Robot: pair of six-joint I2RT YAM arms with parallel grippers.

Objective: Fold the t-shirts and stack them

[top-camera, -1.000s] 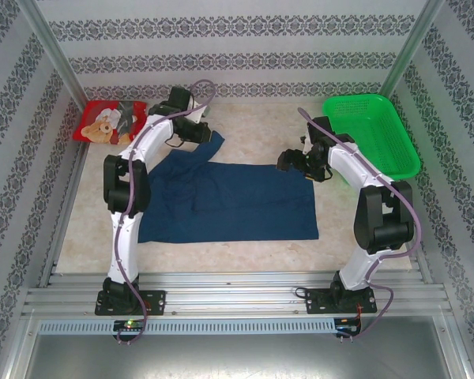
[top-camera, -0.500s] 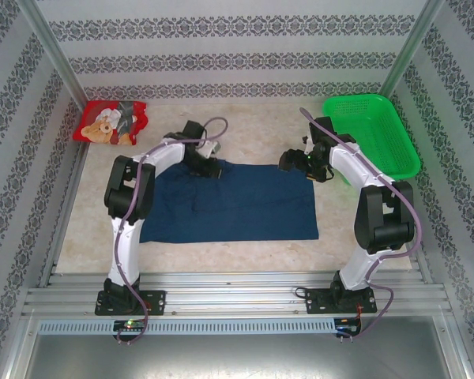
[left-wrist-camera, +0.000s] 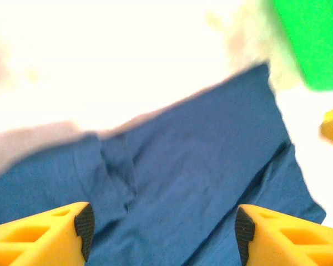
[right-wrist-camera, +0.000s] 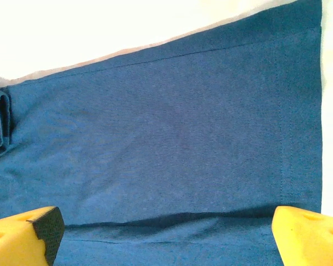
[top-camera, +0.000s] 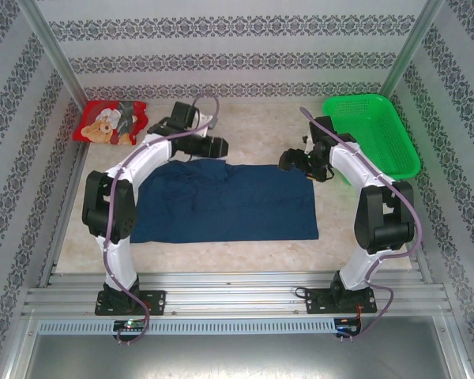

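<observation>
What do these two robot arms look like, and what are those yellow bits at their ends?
The left arm and right arm are both white tubes linked by chunky black joints, and a loose lilac cable trails along each. Each arm ends in two yellow, wedge-shaped fingers tipped with black pads.
</observation>
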